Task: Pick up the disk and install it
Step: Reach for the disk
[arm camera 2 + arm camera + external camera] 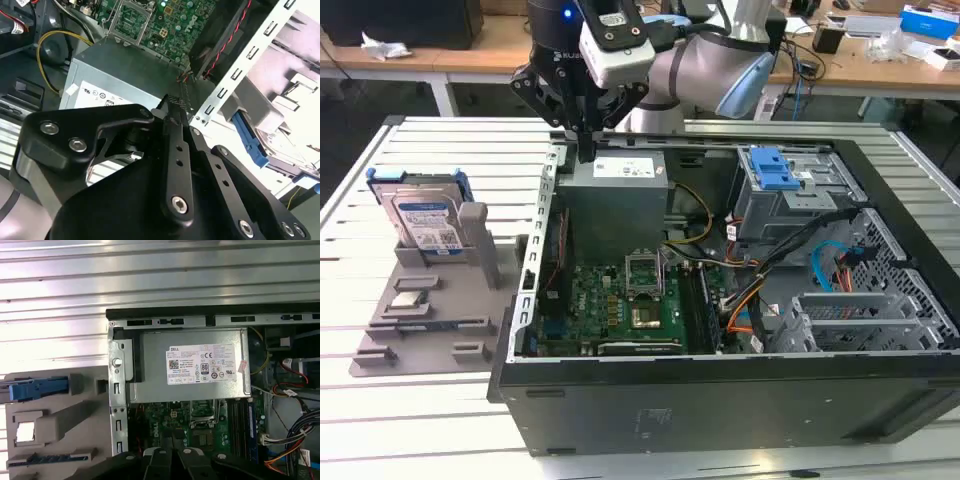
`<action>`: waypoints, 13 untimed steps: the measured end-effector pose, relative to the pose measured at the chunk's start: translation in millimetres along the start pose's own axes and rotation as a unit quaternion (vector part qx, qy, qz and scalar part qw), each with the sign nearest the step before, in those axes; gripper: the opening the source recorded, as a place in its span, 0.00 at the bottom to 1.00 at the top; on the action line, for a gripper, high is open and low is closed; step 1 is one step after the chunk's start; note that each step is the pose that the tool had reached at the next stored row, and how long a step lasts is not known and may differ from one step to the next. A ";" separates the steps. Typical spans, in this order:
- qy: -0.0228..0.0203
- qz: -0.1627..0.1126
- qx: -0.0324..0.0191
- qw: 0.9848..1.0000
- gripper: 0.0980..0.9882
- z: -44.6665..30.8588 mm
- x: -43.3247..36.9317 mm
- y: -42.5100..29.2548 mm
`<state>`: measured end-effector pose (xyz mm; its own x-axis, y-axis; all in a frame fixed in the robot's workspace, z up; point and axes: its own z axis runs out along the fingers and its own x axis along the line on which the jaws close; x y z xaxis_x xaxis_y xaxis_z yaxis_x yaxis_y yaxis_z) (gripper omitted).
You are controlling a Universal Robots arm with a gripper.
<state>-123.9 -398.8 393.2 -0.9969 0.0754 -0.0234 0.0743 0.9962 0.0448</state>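
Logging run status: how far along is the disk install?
Done: nothing visible yet. The disk stands in its grey holder at the exterior view's left, outside the computer case. In hand: nothing. The end effector is shut and empty, hanging over the power supply corner by the case wall. Left: both the pickup and the install.

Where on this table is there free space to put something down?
Bare slatted table lies in front of the grey holder, at the exterior view's lower left, and another strip lies behind the disk at the table's far edge. Inside the computer case it is crowded: circuit board, cables, with the hand at the grey box's edge.
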 end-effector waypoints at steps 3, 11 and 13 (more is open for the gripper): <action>0.000 0.000 0.000 1.000 0.01 -0.4 13.4 -1.0; 0.000 0.000 0.000 1.000 0.01 -0.9 29.1 -2.2; 0.000 0.000 0.000 1.000 0.01 -1.0 32.9 -2.5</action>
<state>-156.9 -398.8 393.3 -0.9969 0.0753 -0.0233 0.0742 0.9962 0.0447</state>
